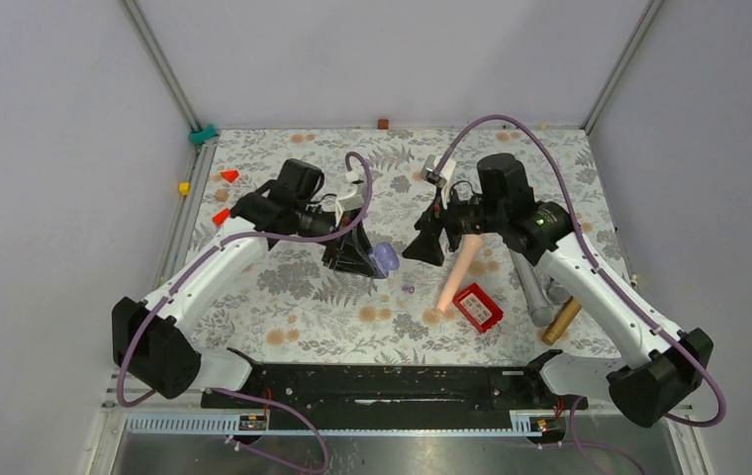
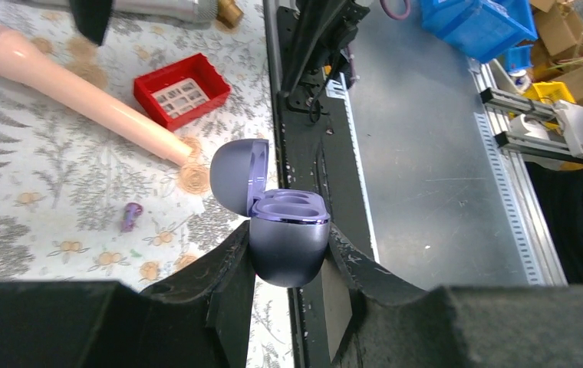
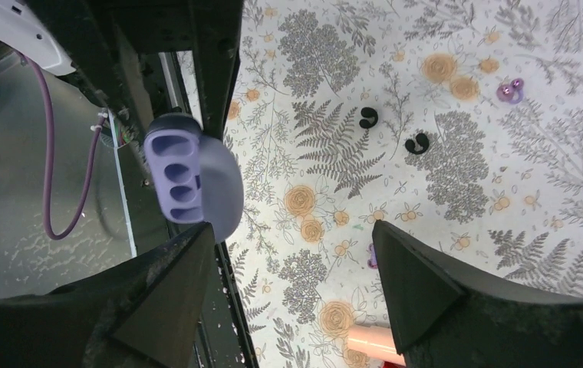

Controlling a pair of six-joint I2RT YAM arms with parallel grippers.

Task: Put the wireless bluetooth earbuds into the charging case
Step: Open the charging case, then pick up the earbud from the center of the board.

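Centrally, the left gripper point(image 2: 288, 234) is clamped on the charging case point(image 2: 288, 261), one dark finger pressed to each side of its lower half. The case is a lavender oval held upright above the middle of the table, with its lid tipped back and its moulded hollows facing up. The right gripper point(image 3: 292, 238) hangs just beside it over the floral tablecloth point(image 3: 442, 184), jaws spread wide with nothing between them. The earbuds point(image 3: 510, 91) are small purple buds lying well apart on the cloth. One lies near the tip of the pink cylinder point(image 2: 81, 84). Two black curled pieces point(image 3: 368, 117) lie between them. A red box point(image 2: 183, 90) sits beside the cylinder.
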